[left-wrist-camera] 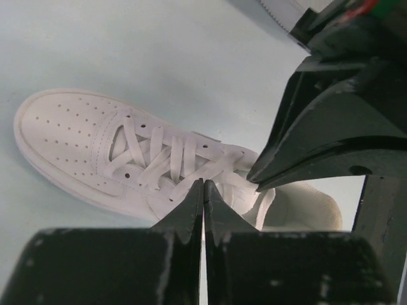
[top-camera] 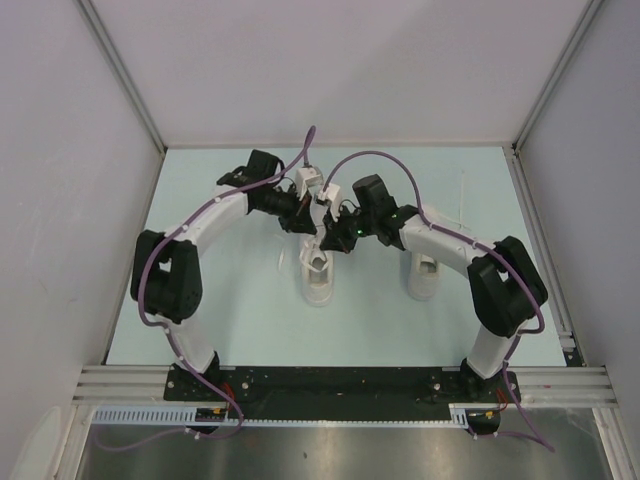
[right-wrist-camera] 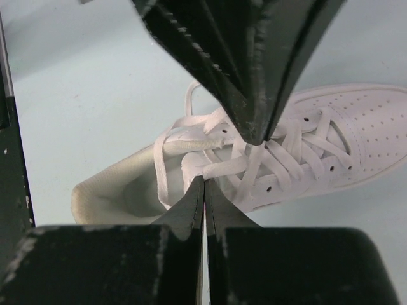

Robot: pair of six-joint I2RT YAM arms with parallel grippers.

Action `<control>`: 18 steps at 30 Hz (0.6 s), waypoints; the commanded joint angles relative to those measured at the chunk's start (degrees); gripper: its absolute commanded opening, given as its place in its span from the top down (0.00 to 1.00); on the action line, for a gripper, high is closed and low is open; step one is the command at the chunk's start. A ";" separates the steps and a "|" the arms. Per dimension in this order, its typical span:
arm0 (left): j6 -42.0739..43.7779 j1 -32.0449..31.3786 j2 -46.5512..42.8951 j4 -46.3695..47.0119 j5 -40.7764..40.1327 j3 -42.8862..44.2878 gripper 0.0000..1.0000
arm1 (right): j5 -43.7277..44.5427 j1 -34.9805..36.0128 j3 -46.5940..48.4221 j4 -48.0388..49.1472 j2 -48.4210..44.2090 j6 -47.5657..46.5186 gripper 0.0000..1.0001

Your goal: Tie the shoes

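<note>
Sneakers, two white low-tops, stand side by side near the middle of a pale table, seen from overhead. The left shoe sits between the two arms, lying lengthwise from near to far, with its far half covered by the grippers. The right shoe stands to its right, apart from it and partly hidden under the right arm's forearm. Both arms curve inward from their bases at the near edge and meet above the left shoe, with purple cables looping over them. The left gripper, seen from its own wrist camera, has its two black fingers pressed flat together with no gap, their tips over the crossed white laces close to the shoe's opening. The right gripper is likewise clenched, its tips meeting at the loose laces by the tongue. Whether either one pinches a lace between its fingers cannot be told, because the tips cover that spot. The two grippers' tips come very close together over the lacing. The laces run crisscross through the eyelets, and one slack loop lies beside the shoe's opening.
</note>
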 commanded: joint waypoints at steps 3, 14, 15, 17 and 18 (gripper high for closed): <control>-2.26 -0.12 -6.87 4.24 4.04 -2.88 1.00 | 1.11 -1.22 0.15 4.11 1.68 5.20 1.00; -7.80 0.50 -9.33 8.38 5.62 -8.25 1.00 | 0.59 -0.08 0.06 4.99 1.60 6.08 1.00; -7.98 0.50 -9.51 9.08 5.71 -8.69 1.00 | 0.32 0.18 0.15 5.16 1.68 6.34 1.00; -8.68 0.41 -10.21 9.96 5.80 -10.00 1.00 | 0.49 0.18 0.06 5.25 1.86 6.78 1.00; -9.21 0.50 -10.38 10.57 5.80 -10.36 1.00 | 0.50 0.36 0.06 5.69 2.21 6.96 1.00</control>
